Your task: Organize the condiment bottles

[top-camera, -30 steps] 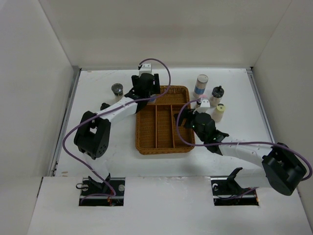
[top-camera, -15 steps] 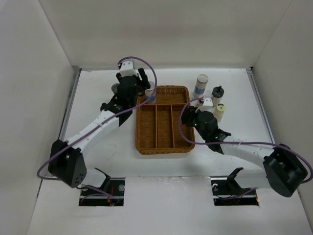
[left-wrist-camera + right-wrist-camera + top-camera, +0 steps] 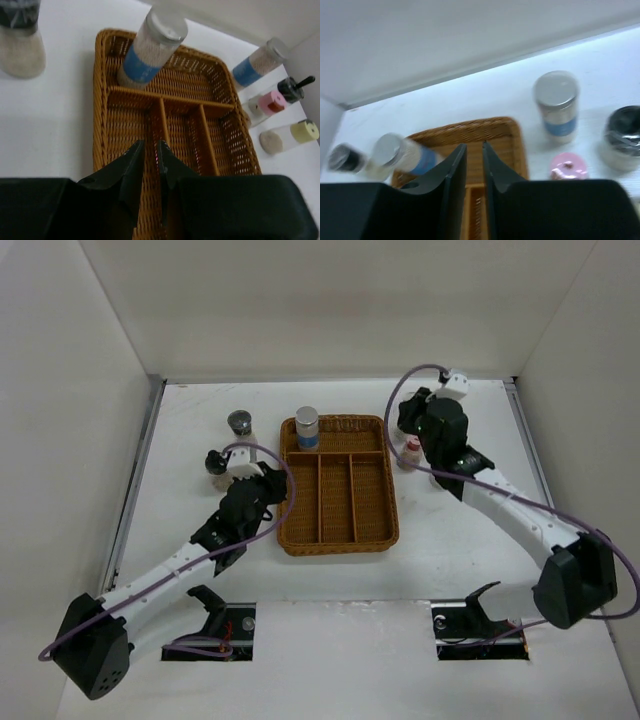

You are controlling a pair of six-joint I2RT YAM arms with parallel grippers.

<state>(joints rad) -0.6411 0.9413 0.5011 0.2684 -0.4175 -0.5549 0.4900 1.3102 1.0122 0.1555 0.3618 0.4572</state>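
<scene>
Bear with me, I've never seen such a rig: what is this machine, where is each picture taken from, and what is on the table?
Two robot arms are bolted at the near edge of a table. The wide picture comes from a fixed camera overhead; the other two come from a camera on each wrist. The left gripper and right gripper are nearly closed and hold nothing. A blue-labelled jar stands in the wicker tray; a pink-capped jar and dark-capped jar stand outside.
</scene>
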